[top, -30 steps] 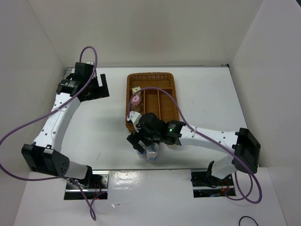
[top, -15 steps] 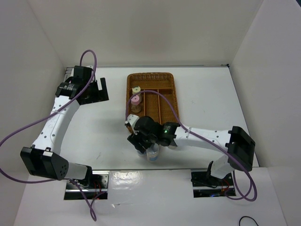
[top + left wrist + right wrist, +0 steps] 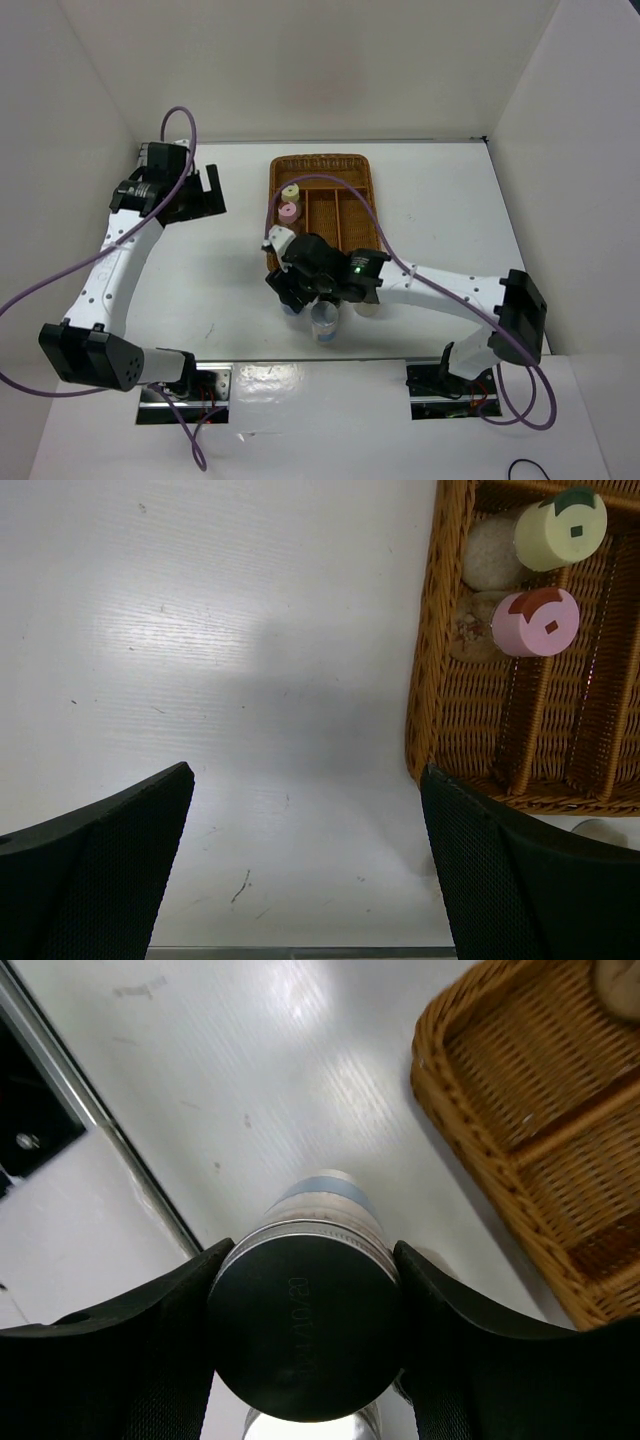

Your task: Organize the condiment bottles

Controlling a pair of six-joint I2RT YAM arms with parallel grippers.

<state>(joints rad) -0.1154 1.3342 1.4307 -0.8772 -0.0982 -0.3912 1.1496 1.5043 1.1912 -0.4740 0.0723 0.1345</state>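
Note:
My right gripper [image 3: 294,296] is shut on a black-capped shaker jar [image 3: 305,1335]; both fingers [image 3: 150,1350] press its cap, just off the near left corner of the wicker tray [image 3: 352,172]. I cannot tell if the jar touches the table. A pale yellow-capped jar [image 3: 290,192] and a pink-capped jar [image 3: 287,211] stand in the tray's left compartment; they also show in the left wrist view, yellow [image 3: 560,528] and pink [image 3: 536,623]. A clear jar [image 3: 324,322] stands on the table near my right gripper. My left gripper [image 3: 200,190] is open and empty, left of the tray. Another jar is partly hidden under my right arm.
The tray's near corner [image 3: 500,1150] is just behind the held jar. White walls enclose the table on three sides. A metal strip [image 3: 90,1110] runs along the table's near edge. My right arm [image 3: 440,290] stretches across the front right.
My right gripper has moved a little away and left with the black-capped jar, closer to the tray's corner. My left gripper has drawn back slightly toward the far left.

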